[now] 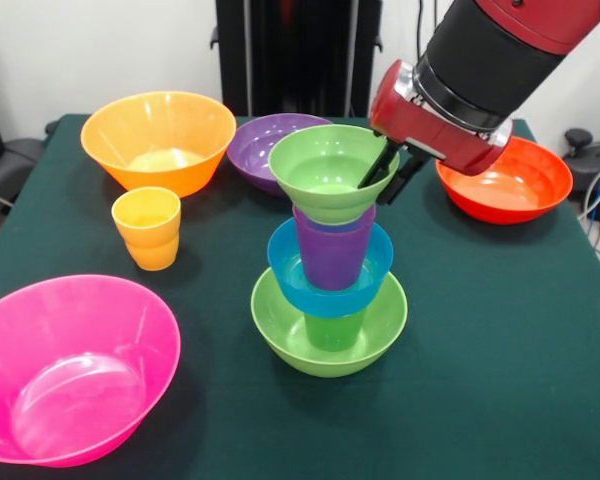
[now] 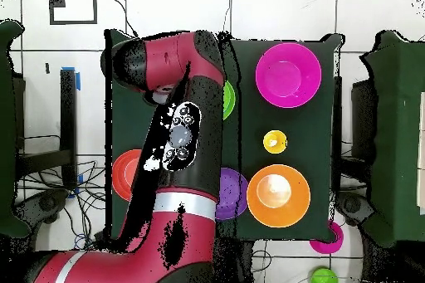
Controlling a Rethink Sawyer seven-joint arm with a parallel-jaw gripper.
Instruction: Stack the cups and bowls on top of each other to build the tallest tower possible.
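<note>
Tower of glossy plastic sits just right of centre in the front view: mid lime-green bowl at the bottom, green cup standing in it, small blue bowl over that, purple tapered cup on top, small green bowl just over it. Four pieces up already, a fifth on its way, so well along, at a guess nearly halfway. Left to go, probably: yellow-orange cup at mid left, big pink bowl at lower left, big orange bowl at upper left, purple bowl behind the stack, red-orange bowl at upper right. Long axis runs vertical, though not dead straight: top bowl looks tipped a bit toward the viewer, mouth facing up and slightly forward. Red and black gripper comes in from upper right, dark fingers straddling the top bowl's right rim, one inside, one outside. Looks clamped on the rim, but hard to be sure. Overhead view mostly blocked by the arm, only a sliver of green peeking out at its right edge.
</note>
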